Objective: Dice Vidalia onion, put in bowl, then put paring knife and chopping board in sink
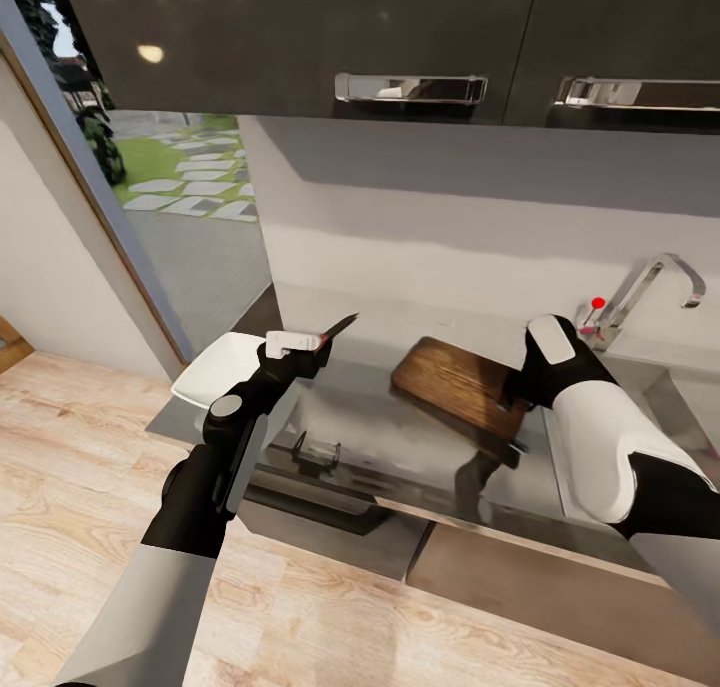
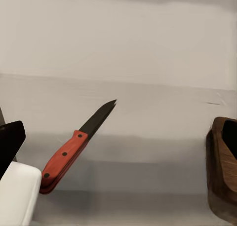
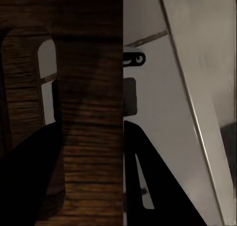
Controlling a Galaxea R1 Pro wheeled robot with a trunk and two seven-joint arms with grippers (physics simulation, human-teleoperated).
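A long grey countertop point(image 1: 400, 437) runs under dark wall cabinets point(image 1: 300, 37) with chrome handles, a pale backsplash behind it, a light wooden floor point(image 1: 90, 467) in front and a window onto a garden at the left. The left gripper point(image 1: 300, 345) is open and empty, the paring knife point(image 1: 338, 328) lying in front of it on the counter beside the white bowl point(image 1: 215, 367). The right gripper point(image 1: 515, 392) clamps the chopping board point(image 1: 450, 382) by one end, tilted up just beside the sink point(image 1: 690, 407) with its faucet point(image 1: 650, 287).
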